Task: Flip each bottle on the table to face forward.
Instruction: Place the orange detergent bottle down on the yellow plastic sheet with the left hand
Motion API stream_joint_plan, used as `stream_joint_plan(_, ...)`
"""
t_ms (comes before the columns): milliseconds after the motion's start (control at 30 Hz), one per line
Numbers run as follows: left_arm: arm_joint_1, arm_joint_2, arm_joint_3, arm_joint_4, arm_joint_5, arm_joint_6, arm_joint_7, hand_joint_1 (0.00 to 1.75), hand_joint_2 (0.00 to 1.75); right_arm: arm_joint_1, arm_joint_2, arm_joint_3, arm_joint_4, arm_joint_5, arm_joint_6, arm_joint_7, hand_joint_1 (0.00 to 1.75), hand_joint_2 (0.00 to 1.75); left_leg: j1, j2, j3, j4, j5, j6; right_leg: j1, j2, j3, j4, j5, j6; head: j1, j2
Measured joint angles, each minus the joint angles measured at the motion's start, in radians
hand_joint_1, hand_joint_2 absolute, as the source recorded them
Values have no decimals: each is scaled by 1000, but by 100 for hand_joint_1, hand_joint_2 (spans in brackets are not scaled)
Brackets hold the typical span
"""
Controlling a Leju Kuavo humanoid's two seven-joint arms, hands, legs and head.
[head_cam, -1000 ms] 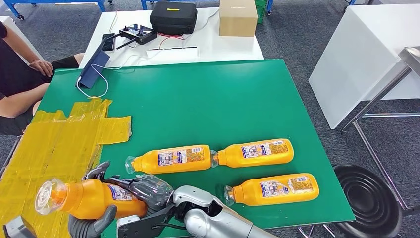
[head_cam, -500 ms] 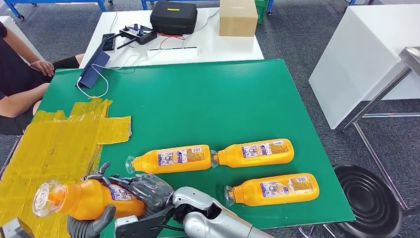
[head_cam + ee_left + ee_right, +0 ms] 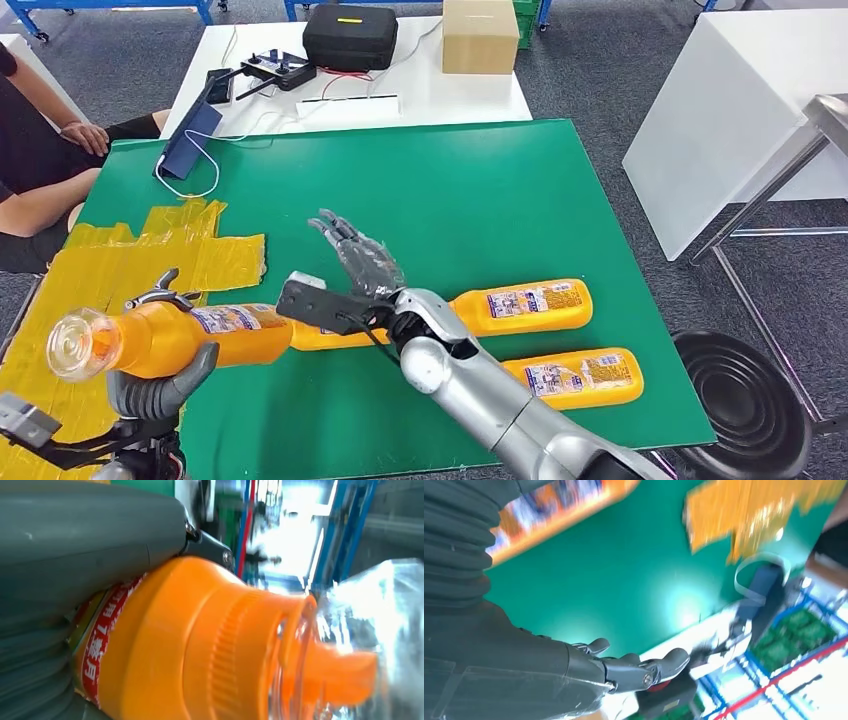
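Note:
My left hand (image 3: 155, 388) grips an orange bottle (image 3: 200, 338) over the table's near left corner, lying level with its clear cap to the left and its label showing. In the left wrist view the bottle (image 3: 200, 645) sits under the grey thumb (image 3: 75, 545). Over the middle of the green table (image 3: 450, 200) my right hand (image 3: 355, 255) is raised, fingers spread and holding nothing; the right wrist view shows this hand (image 3: 574, 665) too. Three more orange bottles lie on the table: one (image 3: 330, 338) partly hidden behind my right wrist, one (image 3: 525, 307) to its right, one (image 3: 575, 378) nearer me.
A patch of yellow tape (image 3: 120, 280) covers the table's left side. A blue device with a white cable (image 3: 190, 135) lies at the far left corner. A person (image 3: 30, 150) sits at the left. Behind, a white table carries a black case (image 3: 350, 35) and a cardboard box (image 3: 480, 35).
My right hand has let go of the bottle and lifted away over the table's middle with fingers spread. My left hand now holds the bottle alone, a little higher.

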Motion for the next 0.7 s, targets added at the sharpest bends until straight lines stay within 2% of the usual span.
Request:
stream_joint_plan(200,-93,11,82,63,-157,119,-29,175,175,-77,-1,-87,46,0,7,10,0,0,1,-1,-1,0,0,0,0,0,-1,0,0,0,0,0)
stream_joint_plan(267,-120,15,107,83,-294,216,-55,175,175,-84,-1,-104,54,2,16,12,0,0,1,-1,-1,0,0,0,0,0,-1,0,0,0,0,0)
stream_joint_plan(333,-144,22,129,109,-504,368,-83,175,175,-85,-1,-116,61,6,30,12,0,0,0,-1,-2,0,0,0,1,0,-1,0,0,0,0,0)
stream_joint_plan(400,-161,34,143,140,-721,514,-83,175,175,-86,-2,-123,69,9,50,13,0,87,0,-1,-2,0,0,0,0,0,-1,0,0,0,0,0)
stream_joint_plan(467,-171,49,148,179,-922,621,-46,175,175,-88,-6,-125,79,9,84,16,0,175,0,-1,-2,0,0,0,0,0,-1,0,0,0,0,0)
stream_joint_plan(600,-182,89,132,294,-1332,775,114,175,175,-106,-9,-116,125,4,188,29,0,175,0,-1,-2,0,0,0,0,0,-1,0,0,0,0,0)
stream_joint_plan(700,-203,120,106,390,-1472,782,229,175,175,-128,-9,-92,170,3,245,38,0,175,0,-1,-2,0,0,0,0,0,-1,0,0,0,0,0)
